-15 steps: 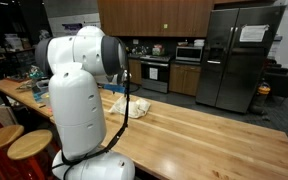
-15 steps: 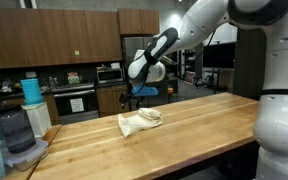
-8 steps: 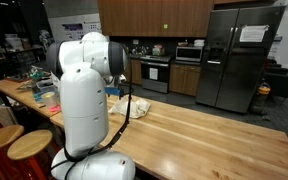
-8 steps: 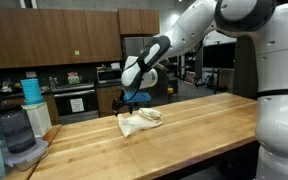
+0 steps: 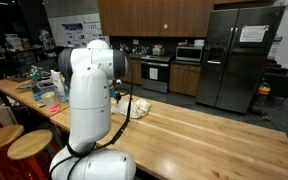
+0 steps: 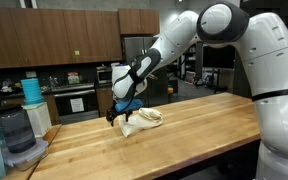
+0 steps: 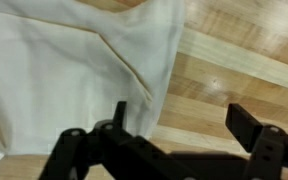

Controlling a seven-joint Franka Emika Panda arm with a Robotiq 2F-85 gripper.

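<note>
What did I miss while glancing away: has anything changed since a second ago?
The claw came down and now hangs low over the edge of the cloth, jaws open, nothing gripped. The cloth lies crumpled as before on the wooden table.

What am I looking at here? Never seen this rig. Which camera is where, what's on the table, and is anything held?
It is a white robot arm with a two-finger gripper at its end. Two cameras stand outside the robot and look across the wooden table from different spots. The third sits on the wrist and looks down past the fingers. A crumpled pale cloth lies on the table. The gripper is open over the cloth's edge and grips nothing.
</note>
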